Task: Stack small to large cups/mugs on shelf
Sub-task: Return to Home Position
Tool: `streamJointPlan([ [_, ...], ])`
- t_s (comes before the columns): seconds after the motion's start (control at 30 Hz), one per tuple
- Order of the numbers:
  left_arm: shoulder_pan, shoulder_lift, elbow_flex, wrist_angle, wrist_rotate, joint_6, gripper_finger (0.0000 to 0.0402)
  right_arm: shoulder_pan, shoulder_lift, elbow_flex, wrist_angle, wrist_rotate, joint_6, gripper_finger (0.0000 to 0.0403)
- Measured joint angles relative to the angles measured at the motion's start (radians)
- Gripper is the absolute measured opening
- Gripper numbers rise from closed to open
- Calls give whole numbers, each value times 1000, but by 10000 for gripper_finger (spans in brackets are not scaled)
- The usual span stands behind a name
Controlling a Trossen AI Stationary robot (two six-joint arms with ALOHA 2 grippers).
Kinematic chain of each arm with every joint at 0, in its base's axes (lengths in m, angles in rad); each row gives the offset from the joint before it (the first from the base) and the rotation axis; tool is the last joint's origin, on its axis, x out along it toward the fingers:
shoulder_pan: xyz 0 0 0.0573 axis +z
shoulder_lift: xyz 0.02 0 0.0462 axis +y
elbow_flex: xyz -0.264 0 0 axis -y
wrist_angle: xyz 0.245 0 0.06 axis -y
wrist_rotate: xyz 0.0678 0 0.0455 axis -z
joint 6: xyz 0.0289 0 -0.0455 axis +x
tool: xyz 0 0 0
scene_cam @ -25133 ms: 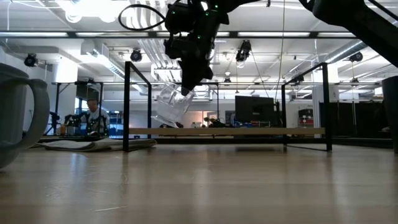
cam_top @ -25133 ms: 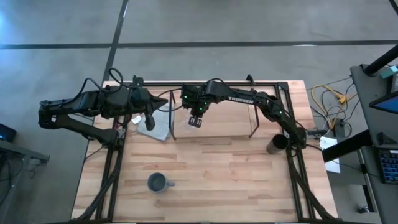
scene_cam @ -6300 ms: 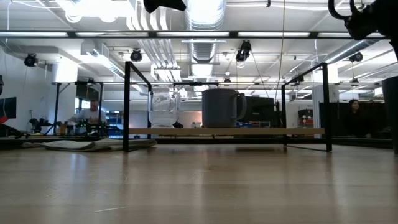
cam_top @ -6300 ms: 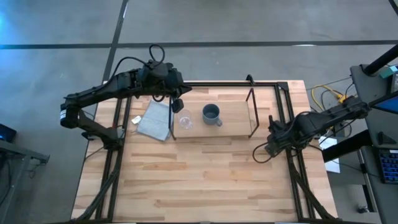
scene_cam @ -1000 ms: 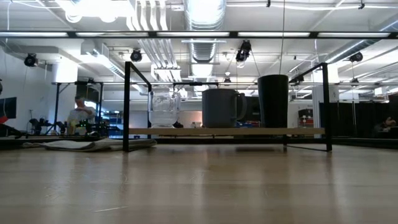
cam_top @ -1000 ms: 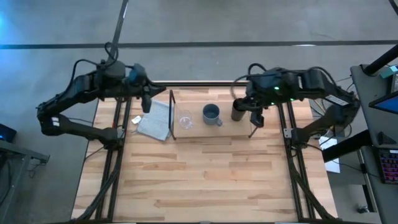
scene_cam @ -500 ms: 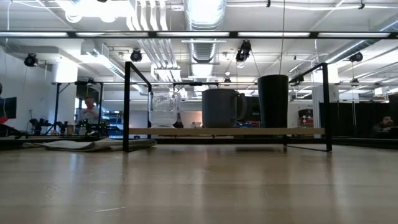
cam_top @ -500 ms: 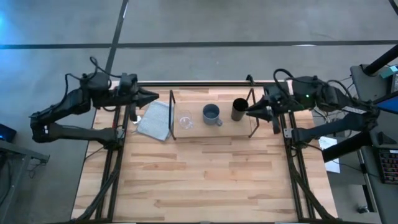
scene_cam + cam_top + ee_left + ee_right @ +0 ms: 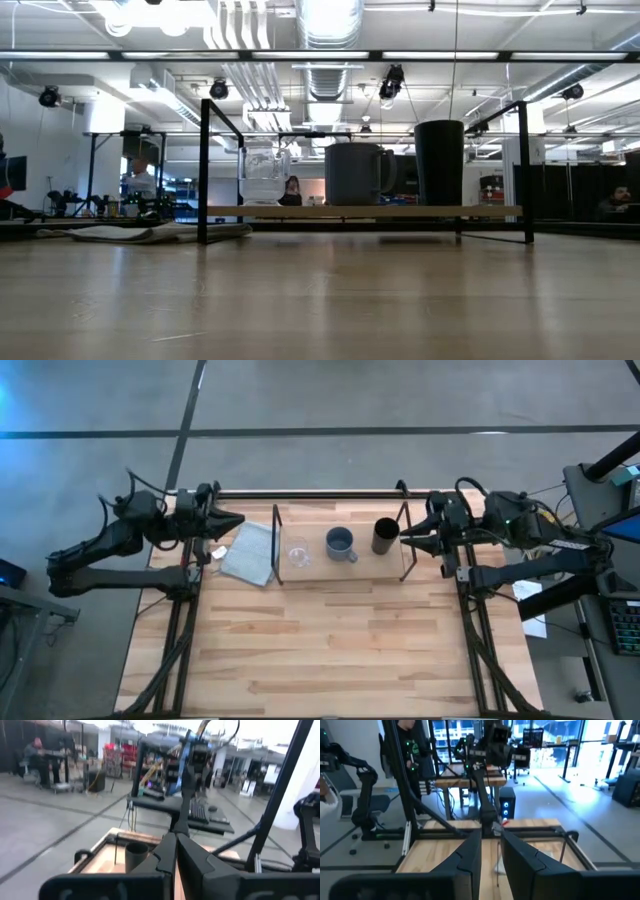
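the right gripper, fingers slightly apart and empty, hangs above the shelf's right end frame, tip near the black cup. the left gripper, closed and empty, sits off the shelf's left end, past the cloth. the clear cup, mug and black cup stand in a row on the shelf. the likely risk is a low or inward swing of the right arm catching the wire frame and toppling the black cup.
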Motion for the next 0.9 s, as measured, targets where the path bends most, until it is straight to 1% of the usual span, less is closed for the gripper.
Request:
streamJointPlan([
  [0.1,0,-38,-82,90,0,-17,0,0,-18,-64,34,-2,22,68],
  [0.2,0,-69,-154,200,0,-102,0,0,-36,-134,92,-3,66,68],
  [0.3,-14,-81,-195,251,-2,-153,0,0,-57,-193,174,-3,113,68],
  [0.47,-84,-5,-196,332,-34,-175,0,-1,-93,-245,278,-18,100,68],
  [0.63,-174,73,-163,355,-84,-146,0,-3,-113,-247,285,-18,78,68],
  [0.7,-211,91,-153,349,-126,-118,0,-3,-114,-247,284,-18,85,68],
  [0.8,-246,104,-152,339,-174,-87,0,-3,-106,-247,279,-19,85,68],
  [0.9,-258,72,-156,338,-184,-84,0,-3,-98,-248,269,-19,81,68],
])
